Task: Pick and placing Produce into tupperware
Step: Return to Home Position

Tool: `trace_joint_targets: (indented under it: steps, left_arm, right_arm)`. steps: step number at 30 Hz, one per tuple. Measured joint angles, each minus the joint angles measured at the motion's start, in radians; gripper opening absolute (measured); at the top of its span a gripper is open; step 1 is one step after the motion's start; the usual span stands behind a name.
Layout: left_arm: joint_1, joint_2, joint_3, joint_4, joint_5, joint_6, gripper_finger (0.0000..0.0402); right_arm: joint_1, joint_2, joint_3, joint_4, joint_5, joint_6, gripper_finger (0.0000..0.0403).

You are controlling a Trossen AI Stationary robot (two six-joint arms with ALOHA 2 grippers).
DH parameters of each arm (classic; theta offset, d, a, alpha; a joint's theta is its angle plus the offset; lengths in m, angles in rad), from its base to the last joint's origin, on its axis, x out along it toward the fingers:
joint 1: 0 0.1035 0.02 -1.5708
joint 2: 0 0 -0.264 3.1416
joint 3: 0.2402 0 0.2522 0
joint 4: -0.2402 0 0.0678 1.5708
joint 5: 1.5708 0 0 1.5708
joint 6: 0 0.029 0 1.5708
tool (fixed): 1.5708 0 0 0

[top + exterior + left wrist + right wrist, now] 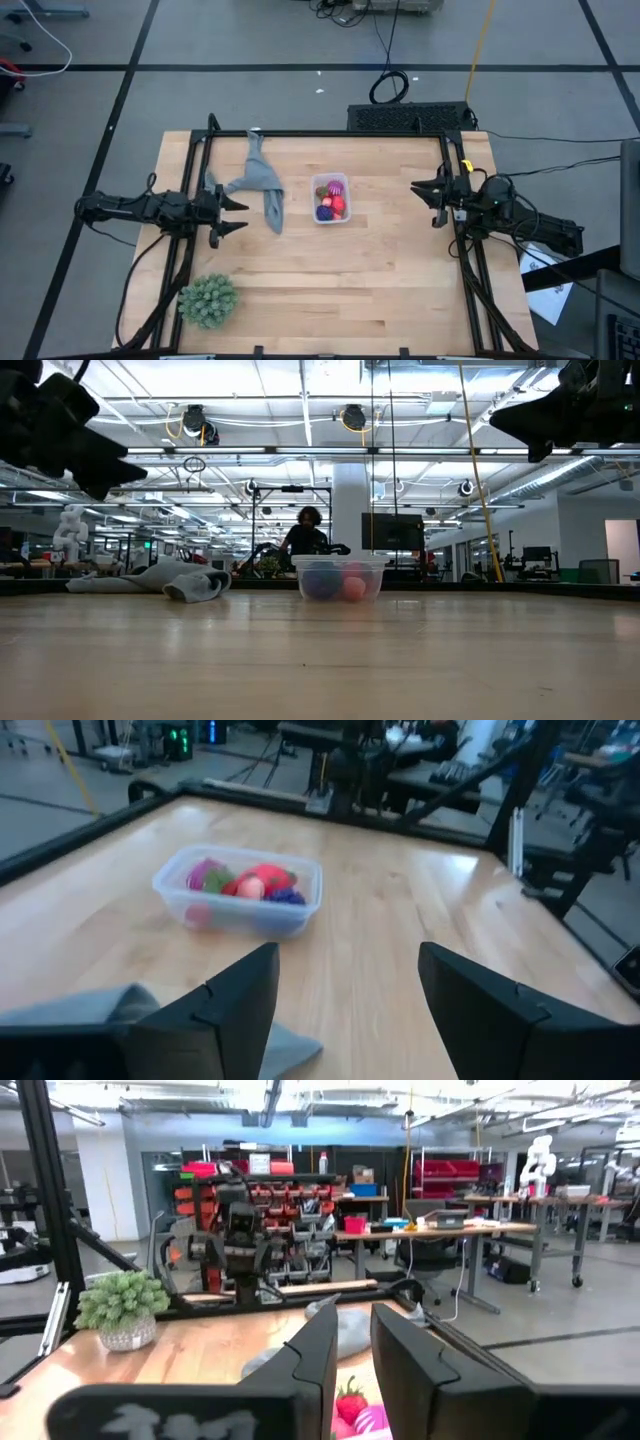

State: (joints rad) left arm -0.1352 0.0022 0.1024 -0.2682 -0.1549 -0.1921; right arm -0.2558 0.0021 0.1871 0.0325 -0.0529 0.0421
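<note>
The wooden table [380,260] lies under me, with both my arms held off its surface at the two side edges. My left gripper [238,216] hangs at the left side with its fingers [230,1010] spread wide and nothing between them. My right gripper [428,195] hangs at the right side. Its fingers [310,1350] stand only a narrow gap apart, also empty.

The grey cloth [258,180] lies crumpled just ahead of my left fingertips. It sits between them and the tupperware, touching neither. The green potted plant [208,300] sits near the front-left corner, well apart from everything else.

The tupperware [316,200] stands upright on the boards about midway between my two grippers and well apart from both. Each gripper points in toward it. Its long axis runs from the table's front edge toward the far edge, crossways to the line between my grippers, so a long wall faces each of them.

The produce is inside it. A magenta spiky fruit [336,184] lies at the far end. A red fruit [339,205] sits on the side nearer my right gripper. A dark blue-purple fruit [324,212] sits toward the near end, on my left gripper's side.
</note>
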Motion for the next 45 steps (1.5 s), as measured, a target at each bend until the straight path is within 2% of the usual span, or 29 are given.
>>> trace_joint_targets:
  steps: [3, 6, 9, 13, 24, 45]
  left_arm:
    - [0.0, 0.001, -0.007, 0.017, 0.0, -0.003, 0.0244]
    - [0.0, 0.0, -0.009, 0.031, 0.0, 0.004, 0.0244]
    - [0.0, 0.0, -0.011, 0.034, 0.0, 0.004, 0.0244]
    - [0.002, 0.0, -0.012, 0.035, -0.001, 0.02, 0.0244]
    - [0.004, 0.003, -0.012, 0.034, -0.001, 0.03, 0.0244]
    - [0.004, 0.004, -0.012, 0.033, 0.024, 0.034, 0.0244]
  right_arm:
    - [0.0, 0.0, -0.011, 0.002, -0.001, -0.005, 0.0054]
    - [0.0, 0.0, -0.082, 0.03, -0.001, -0.002, 0.0054]
    - [0.0, 0.003, -0.166, 0.158, 0.001, 0.01, 0.0054]
    - [-0.003, 0.007, -0.167, 0.108, -0.004, 0.027, 0.0054]
    - [-0.002, 0.001, -0.17, 0.138, -0.029, -0.058, 0.0054]
    - [-0.002, 0.001, -0.172, 0.169, -0.027, -0.089, 0.0054]
